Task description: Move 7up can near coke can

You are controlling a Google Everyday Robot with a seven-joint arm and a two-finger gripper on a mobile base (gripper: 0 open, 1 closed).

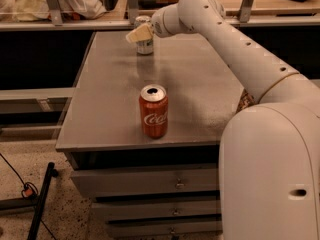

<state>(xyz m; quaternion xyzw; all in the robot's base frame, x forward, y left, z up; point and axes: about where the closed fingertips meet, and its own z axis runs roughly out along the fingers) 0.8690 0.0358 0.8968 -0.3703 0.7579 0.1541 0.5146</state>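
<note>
Your robot's hand [140,34] hangs at the far end of the worktop [200,84], its cream tip lying across the upper part of the 7up can [145,47]. The can stands upright on the worktop, right at the hand and partly behind it. You cannot tell from this view whether the hand is open or closed on the can. The coke can [153,111] stands upright well apart from the hand, almost straight toward the camera, near the worktop's front edge. The white arm [235,49] runs from the hand to the robot's body [270,169] in the foreground. A brown-gold packet [245,100] shows beside the arm, mostly hidden by the body.
</note>
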